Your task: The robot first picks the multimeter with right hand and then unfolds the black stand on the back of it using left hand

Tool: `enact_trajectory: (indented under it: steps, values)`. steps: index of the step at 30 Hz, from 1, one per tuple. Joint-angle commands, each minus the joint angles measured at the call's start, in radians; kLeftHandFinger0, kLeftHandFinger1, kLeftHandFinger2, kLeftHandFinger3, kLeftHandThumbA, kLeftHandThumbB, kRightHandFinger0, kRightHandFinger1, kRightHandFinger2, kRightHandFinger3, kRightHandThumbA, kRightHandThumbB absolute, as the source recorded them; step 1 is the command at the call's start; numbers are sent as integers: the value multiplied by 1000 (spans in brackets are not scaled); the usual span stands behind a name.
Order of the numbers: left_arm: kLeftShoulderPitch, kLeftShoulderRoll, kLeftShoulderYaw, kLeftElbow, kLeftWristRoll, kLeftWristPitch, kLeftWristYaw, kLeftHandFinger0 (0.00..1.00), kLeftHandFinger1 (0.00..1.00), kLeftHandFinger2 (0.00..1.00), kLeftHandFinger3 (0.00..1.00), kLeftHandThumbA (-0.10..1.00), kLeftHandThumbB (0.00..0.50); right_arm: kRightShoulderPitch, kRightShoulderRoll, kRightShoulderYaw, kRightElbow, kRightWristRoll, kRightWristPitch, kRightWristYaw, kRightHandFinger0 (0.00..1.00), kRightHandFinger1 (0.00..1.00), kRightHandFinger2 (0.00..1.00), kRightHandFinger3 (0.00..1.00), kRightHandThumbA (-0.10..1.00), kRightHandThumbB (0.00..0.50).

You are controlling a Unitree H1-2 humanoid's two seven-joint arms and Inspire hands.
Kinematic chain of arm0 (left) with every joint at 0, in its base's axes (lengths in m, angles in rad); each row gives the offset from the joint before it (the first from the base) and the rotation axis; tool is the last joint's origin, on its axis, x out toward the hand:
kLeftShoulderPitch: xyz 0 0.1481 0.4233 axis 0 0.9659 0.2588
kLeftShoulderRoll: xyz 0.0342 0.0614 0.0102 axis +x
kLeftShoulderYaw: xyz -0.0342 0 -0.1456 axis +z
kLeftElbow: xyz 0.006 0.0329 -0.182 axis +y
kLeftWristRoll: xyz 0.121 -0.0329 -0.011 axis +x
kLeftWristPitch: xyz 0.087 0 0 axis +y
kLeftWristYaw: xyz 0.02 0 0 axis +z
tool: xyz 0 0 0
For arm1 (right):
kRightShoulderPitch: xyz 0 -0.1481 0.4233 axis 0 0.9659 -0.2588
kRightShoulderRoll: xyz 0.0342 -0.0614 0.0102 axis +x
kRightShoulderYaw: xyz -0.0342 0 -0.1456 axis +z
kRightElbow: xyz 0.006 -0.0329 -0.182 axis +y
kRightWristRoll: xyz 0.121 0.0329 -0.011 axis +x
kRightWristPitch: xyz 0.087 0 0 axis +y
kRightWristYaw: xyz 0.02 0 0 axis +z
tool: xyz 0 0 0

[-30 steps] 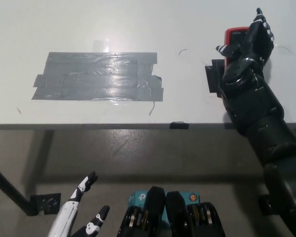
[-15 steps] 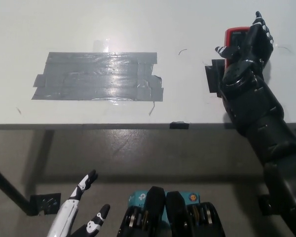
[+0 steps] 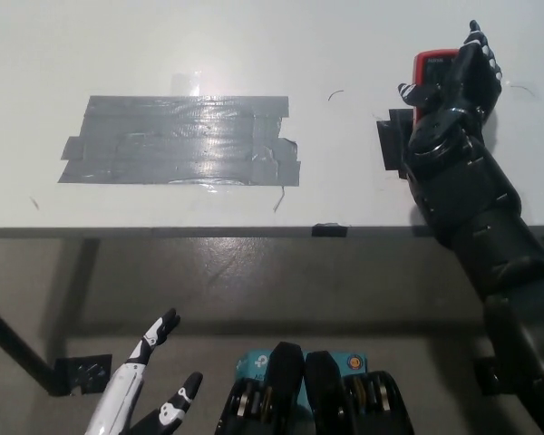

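Nothing much has moved since the earlier frames: right hand (image 3: 453, 86) sits over the multimeter (image 3: 432, 65) in the same spot, left hand (image 3: 150, 385) has only drifted a hair. Right hand is draped across the meter with fingers (image 3: 479, 56) stretched out along its right side and past its top, thumb showing on its left edge; looks in contact, but I can't tell whether it's actually gripping or just resting on it. Meter lies on the white table (image 3: 254, 45), mostly hidden under the hand; only the red casing's upper-left corner and top edge show. Just below and to the left of that hand, a black flat piece (image 3: 392, 145) lies on the table. Well off to its left, a patch of grey tape (image 3: 181, 140). Left hand hangs low beyond the near table edge, empty, fingers spread.
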Motion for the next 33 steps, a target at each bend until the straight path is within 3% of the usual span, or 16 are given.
enact_trajectory:
  steps: [1, 3, 9, 10, 11, 12, 13, 15, 16, 18, 20, 22, 30, 31, 32, 33]
  values:
    - [-8, 19, 2, -32, 3, -27, 7, 1000, 1000, 1000, 1000, 684, 123, -30, 12, -2, 11, 12, -55, -34, 1000, 1000, 1000, 1000, 848, 500]
    - [-7, 18, 2, -34, 7, -23, 8, 1000, 1000, 1000, 1000, 689, 128, -27, 13, 4, 18, 13, -40, -8, 1000, 1000, 1000, 1000, 884, 497]
    - [-15, 21, 5, -29, 3, -29, 10, 1000, 1000, 1000, 1000, 691, 132, -59, 6, 67, 92, -35, 101, 41, 1000, 1000, 1000, 1000, 689, 407]
    - [-16, 21, 5, -27, 2, -29, 10, 1000, 1000, 1000, 1000, 692, 133, -58, 3, 97, 100, -54, 121, 55, 813, 1000, 1000, 1000, 611, 383]
    - [-18, 25, 9, -30, 1, -26, 9, 1000, 1000, 1000, 1000, 692, 133, -60, 5, 110, 108, -58, 126, 62, 712, 1000, 1000, 1000, 586, 380]
    - [-18, 28, 10, -32, 2, -24, 8, 1000, 1000, 1000, 1000, 693, 128, -59, 7, 117, 112, -54, 135, 70, 407, 622, 966, 1000, 471, 332]
    - [-18, 28, 10, -31, 2, -27, 8, 1000, 1000, 1000, 1000, 689, 121, -55, 5, 134, 114, -60, 132, 80, 259, 402, 682, 1000, 301, 290]
    - [-15, 29, 10, -29, -2, -30, 9, 1000, 1000, 1000, 1000, 683, 121, -34, 5, 147, 105, -60, 118, 76, 73, 164, 379, 1000, 56, 275]
    - [-14, 29, 10, -29, -2, -31, 10, 1000, 1000, 1000, 1000, 683, 123, -23, 5, 145, 96, -52, 101, 65, 49, 149, 349, 1000, 12, 291]
    - [-15, 29, 8, -30, -1, -29, 10, 1000, 1000, 1000, 1000, 681, 121, -9, 8, 134, 89, -39, 89, 53, 72, 175, 383, 985, -10, 298]
    - [-19, 31, 8, -33, 0, -25, 10, 1000, 1000, 1000, 1000, 682, 119, 3, 10, 112, 79, -22, 55, 37, 60, 174, 372, 839, -61, 312]
    - [-21, 32, 9, -33, 5, -30, 14, 1000, 1000, 1000, 1000, 672, 111, 11, 12, 101, 81, -14, 36, 31, 3, 97, 297, 865, -98, 300]
    - [-17, 36, 9, -44, -5, -16, 5, 1000, 1000, 1000, 1000, 662, 113, 44, 13, 59, 68, -5, -51, -6, 24, 113, 280, 741, -100, 281]
    - [-18, 36, 9, -43, -5, -17, 5, 1000, 1000, 1000, 1000, 661, 112, 45, 13, 57, 67, -7, -54, -9, 66, 169, 332, 672, -100, 278]
    - [-18, 36, 10, -43, -3, -18, 7, 1000, 1000, 1000, 1000, 662, 113, 44, 13, 52, 62, -8, -61, -15, 215, 331, 470, 576, -100, 279]
    - [-17, 36, 10, -44, -4, -18, 7, 1000, 1000, 1000, 1000, 659, 110, 44, 13, 48, 59, -7, -66, -17, 298, 404, 517, 518, -100, 276]
